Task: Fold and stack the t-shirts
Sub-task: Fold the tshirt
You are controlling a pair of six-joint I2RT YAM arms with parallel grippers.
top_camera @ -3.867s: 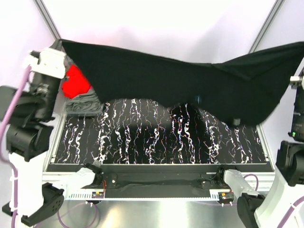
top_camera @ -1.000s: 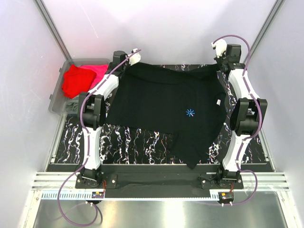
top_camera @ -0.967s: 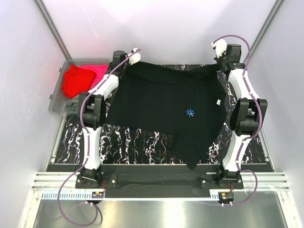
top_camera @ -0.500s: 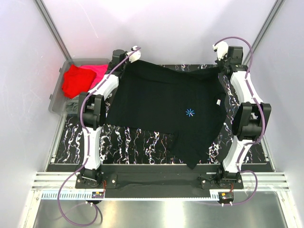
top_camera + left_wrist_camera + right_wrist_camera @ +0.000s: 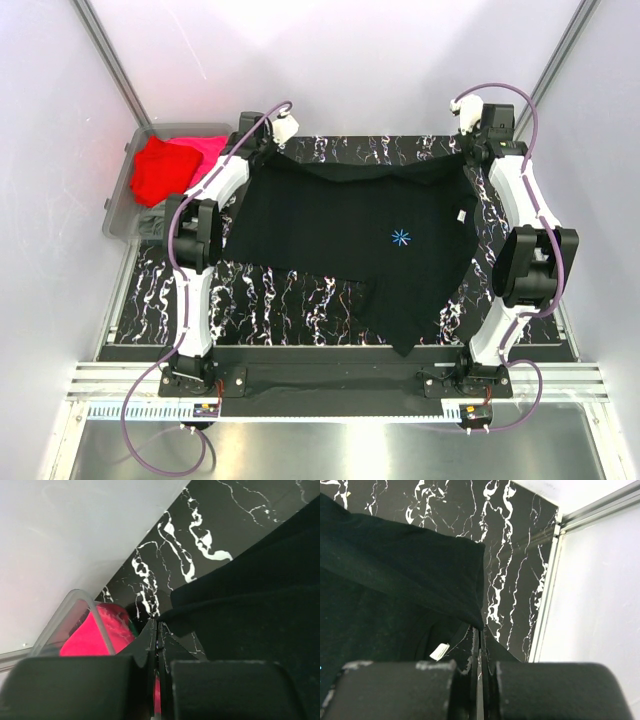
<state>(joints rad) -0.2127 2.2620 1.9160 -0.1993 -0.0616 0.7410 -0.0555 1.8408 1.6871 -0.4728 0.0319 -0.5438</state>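
Spreading stage. The left claw [image 5: 270,140] and right claw [image 5: 468,146] are each closed tight on a far corner of the black t-shirt [image 5: 370,230], with a side edge stretched between them. From the claws the cloth runs back toward the arm bases, lying print-up on the marbled table [image 5: 270,300]. It looks nearly flat, with no fold made yet. Just outside the left claw, the bin [image 5: 116,205] holds the red t-shirt [image 5: 155,172] and pink t-shirt [image 5: 205,148], crumpled — all the folding and stacking appears left to do.
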